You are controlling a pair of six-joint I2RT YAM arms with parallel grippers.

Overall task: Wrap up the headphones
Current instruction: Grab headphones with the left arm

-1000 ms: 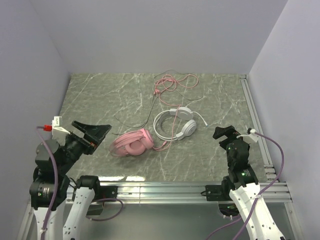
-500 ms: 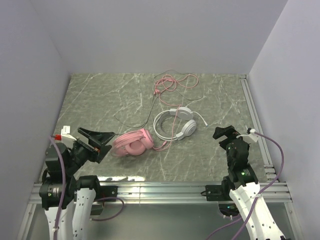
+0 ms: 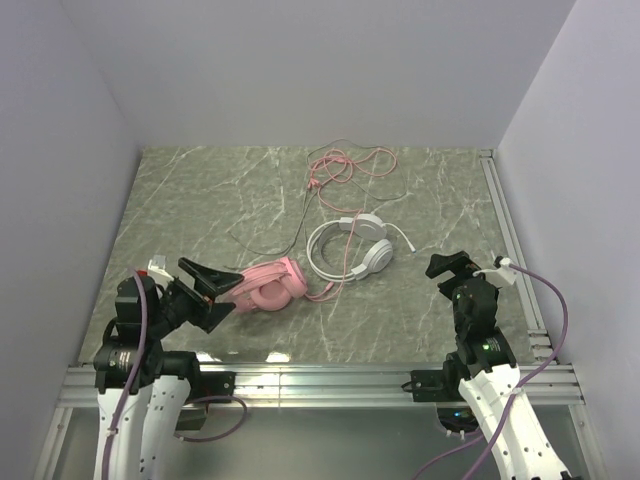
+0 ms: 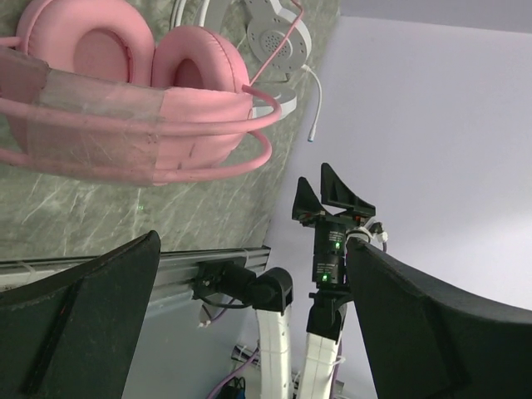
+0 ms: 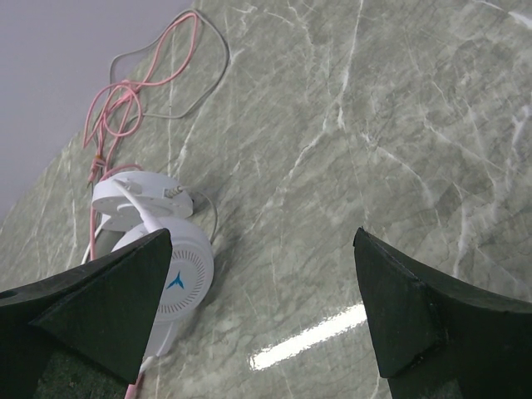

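Decent open room on the marbled tabletop [image 3: 190, 200] to the left and far right, but the whole thing was boxed in by plain walls [image 3: 300, 70] on the left, far and right sides. A metal rail [image 3: 330, 381] ran along the near edge and a second rail [image 3: 503, 225] down the right one. The pink headset [image 3: 265, 285] lay left of centre toward the near edge, ear cups side by side, with what looked like clear tape around its band. The white headset [image 3: 350, 250] sat just beside it, to the right and a bit farther back. The pink cable [image 3: 340, 165] was bunched in loose loops near the far wall, tangled with a thin pale cable [image 5: 212, 58]. The left gripper [image 3: 225, 298] hovered just left of the pink cups, jaws spread wide and empty. The right gripper [image 3: 452, 270] was also wide apart, holding nothing, well right of the white headset. Both wrist views cropped the headsets, and I couldn't make out where each cable ended.
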